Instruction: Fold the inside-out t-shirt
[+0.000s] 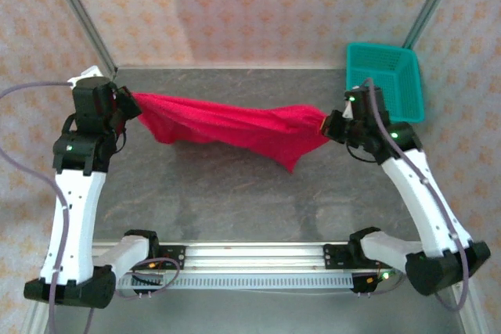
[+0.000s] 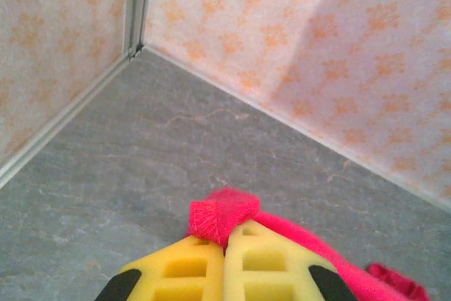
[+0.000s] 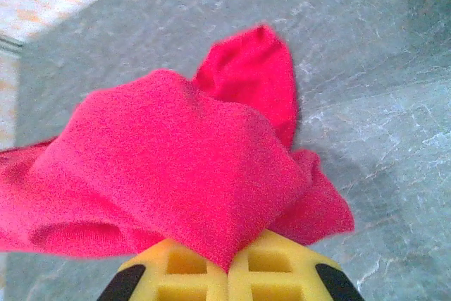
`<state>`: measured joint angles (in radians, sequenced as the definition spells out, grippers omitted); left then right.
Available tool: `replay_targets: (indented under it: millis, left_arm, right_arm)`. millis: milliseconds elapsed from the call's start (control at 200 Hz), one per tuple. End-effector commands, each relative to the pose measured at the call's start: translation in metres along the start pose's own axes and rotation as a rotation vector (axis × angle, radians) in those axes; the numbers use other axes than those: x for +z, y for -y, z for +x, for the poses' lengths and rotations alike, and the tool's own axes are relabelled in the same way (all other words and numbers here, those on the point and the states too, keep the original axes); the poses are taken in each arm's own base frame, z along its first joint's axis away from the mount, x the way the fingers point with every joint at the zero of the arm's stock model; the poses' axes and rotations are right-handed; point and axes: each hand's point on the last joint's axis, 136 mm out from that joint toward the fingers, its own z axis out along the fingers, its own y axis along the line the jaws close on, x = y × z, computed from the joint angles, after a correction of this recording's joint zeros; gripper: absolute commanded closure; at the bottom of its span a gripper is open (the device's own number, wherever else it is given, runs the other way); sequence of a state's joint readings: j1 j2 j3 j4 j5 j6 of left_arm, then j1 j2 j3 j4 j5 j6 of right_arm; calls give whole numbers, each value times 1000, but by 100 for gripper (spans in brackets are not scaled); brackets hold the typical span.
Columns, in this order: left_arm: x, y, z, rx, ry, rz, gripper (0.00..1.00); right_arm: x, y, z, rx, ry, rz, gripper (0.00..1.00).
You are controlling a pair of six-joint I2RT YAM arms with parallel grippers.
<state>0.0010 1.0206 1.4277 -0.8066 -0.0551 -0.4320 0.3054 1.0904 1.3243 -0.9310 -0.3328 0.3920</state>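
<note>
The grey desk [image 1: 235,201] spans the whole scene, closed in at the back and sides by walls [image 1: 258,5] papered in a pale orange flower pattern. Above the middle of the desk hangs the bright red t-shirt [image 1: 235,124], stretched like a hammock between the two arms. It runs from the far left across to the right, its broad middle sagging and one pointed fold drooping toward the near side, right of centre. Whether that lowest point touches the desk cannot be told. The left arm [image 1: 74,193], white and black, rises from the near left corner, and the right arm [image 1: 423,193] from the near right. A teal mesh basket [image 1: 387,76] sits in the far right corner of the desk, just behind the right arm's wrist and apart from the t-shirt.

The left hand [image 1: 129,105] is clenched on the garment's left end. In the left wrist view its yellow fingers [image 2: 183,269] press together, a small bunched nub of the t-shirt [image 2: 222,213] sticks out past their tips, and the rest trails away to the lower right. The right hand [image 1: 329,124] is clenched on the right end. In the right wrist view its yellow fingers [image 3: 183,266] meet with no gap, and the t-shirt [image 3: 162,167] spills forward over them in thick folds, covering much of the desk beneath
</note>
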Motion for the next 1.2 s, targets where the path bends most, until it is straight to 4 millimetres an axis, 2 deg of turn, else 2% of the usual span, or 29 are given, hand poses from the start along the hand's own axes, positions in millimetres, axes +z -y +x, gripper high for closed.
replay_targets:
  millis: [0,105,170,270,330,385,415,430,450,475,515,585,660,756,811,881,961,1011,1106,1196]
  left_arm:
    - [9,-8,21,44,-76,-27,100]
    - [35,-5,55,34,-169,5,100]
    - [56,-14,89,38,-257,-18,100]
    - [77,-49,138,78,-364,-166,100]
    - [81,-72,158,119,-396,-276,100]
    - [83,-82,170,153,-400,-338,98]
    - [84,-83,174,174,-395,-358,95]
    - [84,-83,176,183,-391,-365,91]
    - [85,-81,177,193,-385,-368,85]
    - [86,-78,179,212,-380,-368,75]
    - [87,-69,178,245,-366,-363,63]
    - [84,-46,169,317,-324,-337,52]
    - [81,-12,162,390,-287,-251,49]
    - [76,50,173,452,-293,-20,47]
    - [72,92,193,459,-333,158,46]
    - [67,150,225,448,-404,381,44]
    - [64,200,261,509,-479,505,43]
    - [64,226,282,592,-501,545,43]
    - [65,267,320,720,-537,614,42]
    - [73,293,354,764,-610,670,43]
  right_arm:
    - [-14,1,31,-29,-143,-11,100]
    - [0,-4,34,0,-160,-52,100]
    - [20,-3,38,29,-182,-71,100]
    - [55,5,43,69,-212,-60,100]
    - [80,21,43,97,-212,0,100]
    - [103,39,39,117,-201,71,85]
    - [115,47,35,124,-188,108,68]
    - [121,52,32,129,-183,128,58]
    - [128,58,30,134,-180,154,49]
    - [136,63,25,136,-175,179,43]
    - [146,71,19,128,-173,225,38]
    - [157,79,13,106,-184,286,36]
    - [160,80,13,98,-206,295,35]
    - [155,79,23,98,-219,267,40]
    - [152,82,31,99,-224,264,47]
    - [150,92,42,110,-229,286,65]
    - [149,111,55,147,-227,328,84]
    - [150,124,62,192,-231,339,84]
    - [149,141,70,275,-235,330,77]
    - [147,148,70,303,-226,319,75]
